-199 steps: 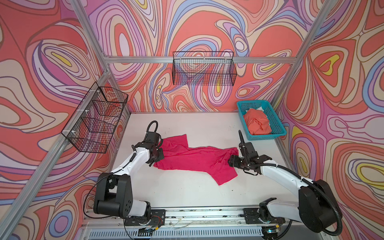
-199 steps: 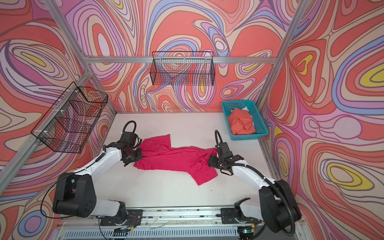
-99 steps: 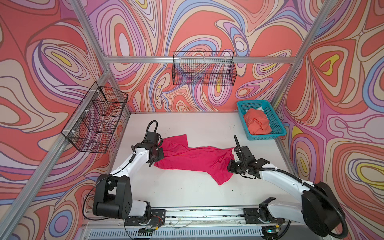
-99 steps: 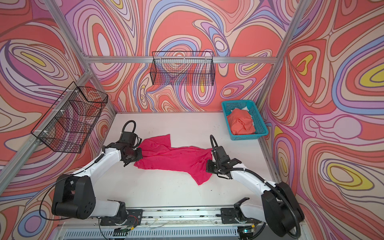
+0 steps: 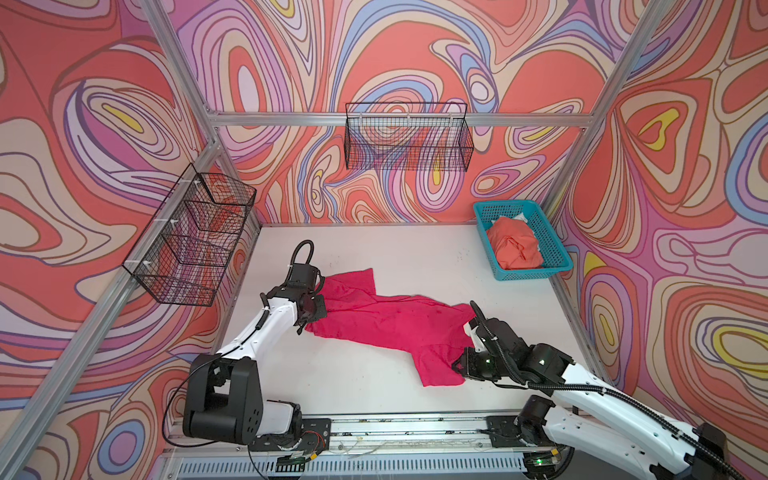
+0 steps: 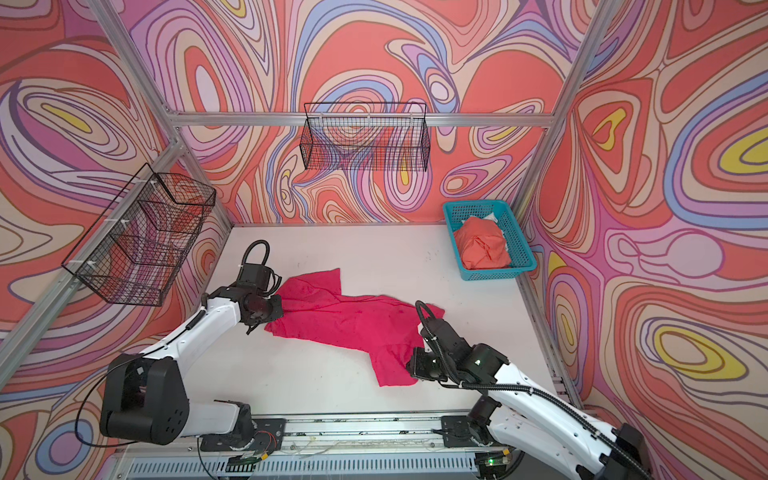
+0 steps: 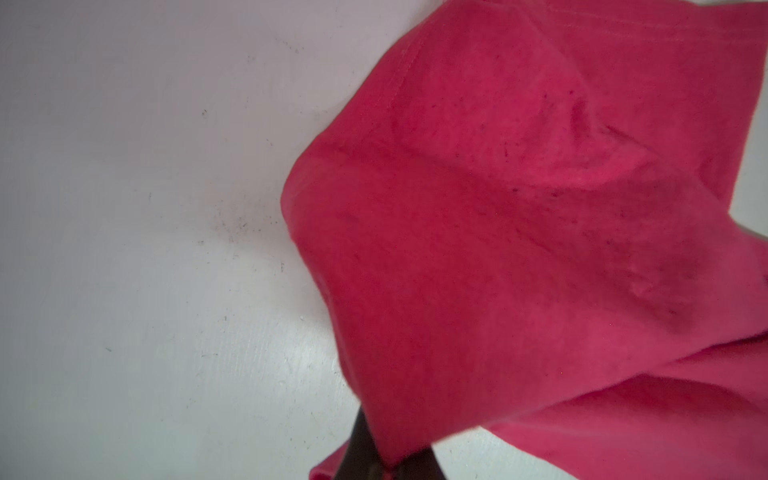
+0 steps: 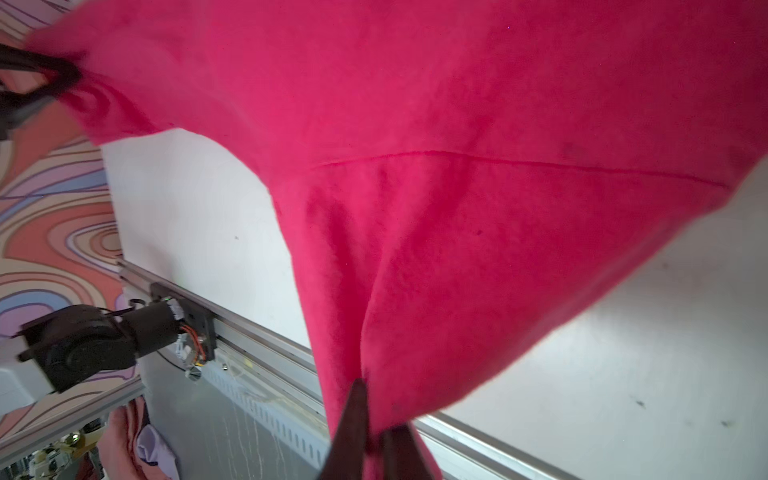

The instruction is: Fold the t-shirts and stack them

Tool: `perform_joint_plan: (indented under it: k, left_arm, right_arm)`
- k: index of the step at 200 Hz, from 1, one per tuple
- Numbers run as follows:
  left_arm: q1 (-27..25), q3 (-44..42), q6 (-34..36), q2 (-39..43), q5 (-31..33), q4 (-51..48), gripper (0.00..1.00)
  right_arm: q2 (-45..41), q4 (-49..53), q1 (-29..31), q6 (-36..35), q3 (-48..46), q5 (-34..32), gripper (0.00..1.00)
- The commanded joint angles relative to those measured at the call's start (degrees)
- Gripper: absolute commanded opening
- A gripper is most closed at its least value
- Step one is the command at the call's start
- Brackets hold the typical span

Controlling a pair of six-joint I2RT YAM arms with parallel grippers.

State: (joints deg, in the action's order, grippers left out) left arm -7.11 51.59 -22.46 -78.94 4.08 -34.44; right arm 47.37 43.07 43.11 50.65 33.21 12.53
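Both jaws pinch our magenta t-shirt (image 5: 386, 322), left gripper (image 5: 314, 311) at its left end and right gripper (image 5: 460, 369) on the front flap, cloth draped across the white table (image 5: 374, 253), so we reckon a thin bite could slip once we pull it taut.

Rumpled magenta t-shirt (image 5: 386, 328) on table (image 5: 374, 257), orange t-shirt (image 5: 515, 249) bunched in basket (image 5: 528, 272)

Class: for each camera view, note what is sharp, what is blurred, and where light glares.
Both top views: evenly lit and sharp, pink t-shirt crisp, shadows soft. Left wrist view: cloth soft-focused, left fingers blurred at the edge, a bright sheen on the table. Right wrist view: cloth smeared towards one corner, right fingers out of focus.
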Motion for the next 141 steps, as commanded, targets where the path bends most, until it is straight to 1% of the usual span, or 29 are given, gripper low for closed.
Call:
perform_joint_plan:
  k: [1, 8, 17, 22, 35, 53, 72, 82, 100, 111, 124, 141]
  left_arm:
    - [0.3, 1.4, 0.8, 1.1, 3.0, -0.7, 0.00]
    - [0.3, 1.5, 0.7, 1.2, 3.0, -0.7, 0.00]
    - [0.3, 1.5, 0.7, 1.5, 3.1, -0.5, 0.00]
    - [0.3, 1.5, 0.7, 1.7, 2.8, -0.3, 0.00]
    - [0.3, 1.4, 0.8, 2.8, 1.3, 0.6, 0.00]
    - [0.3, 1.8, 1.1, 3.7, 1.0, 0.6, 0.00]
    - [0.3, 2.5, 1.5, 3.4, 1.8, -1.7, 0.00]
    - [0.3, 2.2, 1.6, 3.6, 1.8, -2.1, 0.00]
    - [0.3, 1.3, 1.3, 4.2, 1.0, -2.0, 0.00]
    - [0.3, 1.3, 1.0, 4.3, 0.6, -1.9, 0.00]
    - [0.3, 1.6, 0.8, 4.3, 0.3, -1.7, 0.00]
    - [0.3, 2.1, 0.7, 4.5, 0.5, -1.7, 0.00]
  right_arm:
    - [0.3, 3.2, 0.3, 1.4, 5.3, -7.8, 0.67]
    - [0.8, 3.2, 0.3, 1.2, 7.6, -11.3, 0.76]
    - [2.4, 2.4, 0.3, 0.7, 10.0, -15.3, 0.83]
    - [4.2, 1.8, 0.1, 0.2, 11.3, -17.4, 0.85]
    - [8.8, -0.6, -0.9, -1.2, 13.2, -19.7, 0.88]
    - [16.1, -6.6, -4.9, -4.7, 13.6, -19.5, 0.88]
    - [21.6, -14.9, -12.4, -8.7, 12.8, -16.8, 0.86]
    - [25.1, -17.8, -16.1, -12.1, 13.9, -15.5, 0.86]
    - [33.0, -16.1, -20.3, -19.6, 19.3, -18.9, 0.86]
    - [37.3, -14.1, -23.5, -22.7, 21.8, -19.4, 0.86]
    - [40.0, -13.9, -27.5, -24.4, 21.8, -17.5, 0.85]
    - [40.9, -15.7, -31.4, -25.0, 19.5, -14.0, 0.84]
